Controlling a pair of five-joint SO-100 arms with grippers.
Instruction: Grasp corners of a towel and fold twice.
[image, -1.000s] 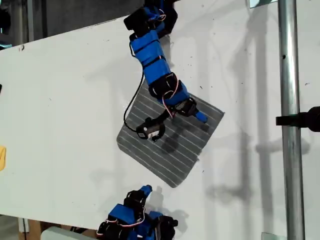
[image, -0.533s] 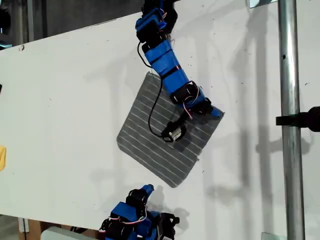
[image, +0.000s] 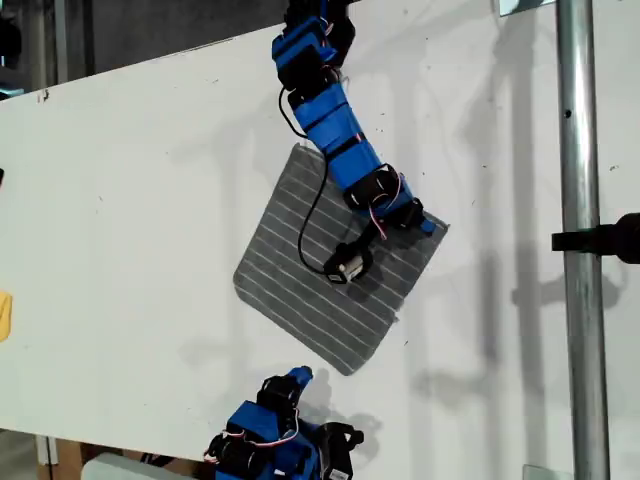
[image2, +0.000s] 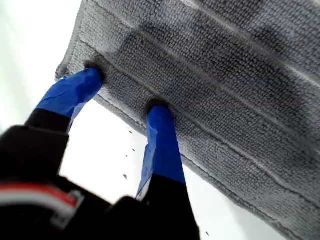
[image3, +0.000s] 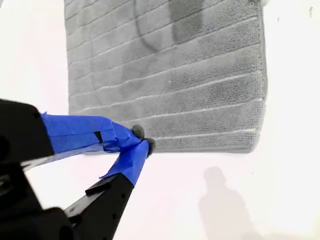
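White tabletop (image: 130, 200) carries the towel (image: 320, 290) flat and unfolded: my first tool (image2: 122, 95) presses spread jaws on one corner, my second tool (image3: 142, 140) sits closed, empty, beside its edge.

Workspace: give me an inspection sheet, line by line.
Surface: white table, bare around the cloth.
Job's things: towel lies flat and unfolded, set diagonally.
Clutter: small yellow object at the exterior view's left edge.
End effectors: my first gripper open, fingertips pressing the towel's edge near a corner; my second gripper shut, off the towel.
Cables: black cable loops over the towel.
Surroundings: metal pole at the exterior view's right.
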